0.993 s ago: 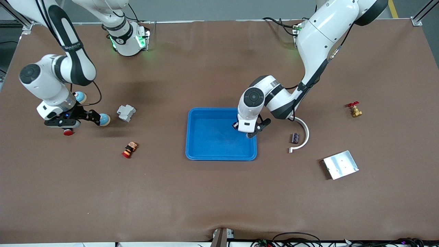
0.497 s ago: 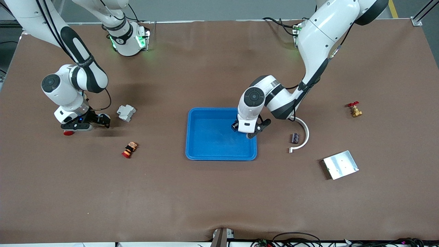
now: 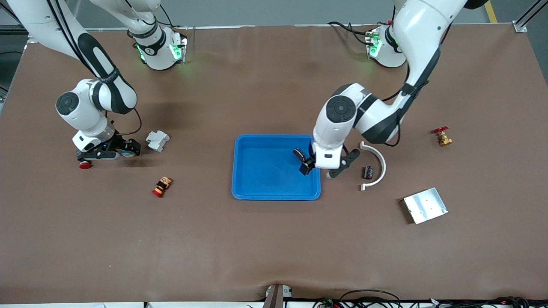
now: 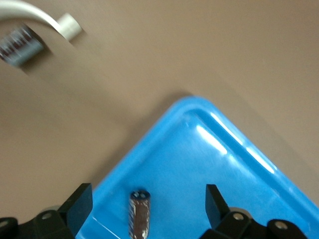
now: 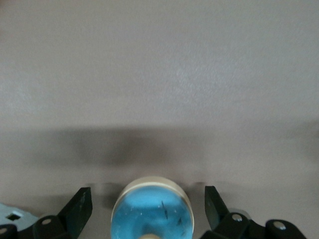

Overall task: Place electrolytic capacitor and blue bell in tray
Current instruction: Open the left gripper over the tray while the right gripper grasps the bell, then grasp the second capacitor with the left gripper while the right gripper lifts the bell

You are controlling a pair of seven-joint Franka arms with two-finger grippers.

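The blue tray [image 3: 265,171] lies mid-table. A dark electrolytic capacitor [image 4: 140,219] lies in it near the rim at the left arm's end. My left gripper [image 3: 321,169] hangs open high above that rim, and in the left wrist view the left gripper [image 4: 148,204] has the capacitor lying free between its fingers on the tray [image 4: 224,164]. The blue bell [image 5: 151,211] stands on the table at the right arm's end, mostly hidden in the front view, where it is under the hand [image 3: 126,152]. My right gripper [image 3: 112,150] is low, open, with one finger on each side of the bell.
A second dark capacitor [image 3: 368,172] lies inside a white curved piece [image 3: 376,164]. A silver plate [image 3: 425,205] and a brass valve [image 3: 442,137] lie toward the left arm's end. A grey-white block [image 3: 157,140], a red button [image 3: 84,165] and a red-orange part [image 3: 162,187] lie near the right gripper.
My left gripper opened, let the capacitor go in the tray and drew back toward the tray's rim. My right gripper moved over the blue bell and now straddles it.
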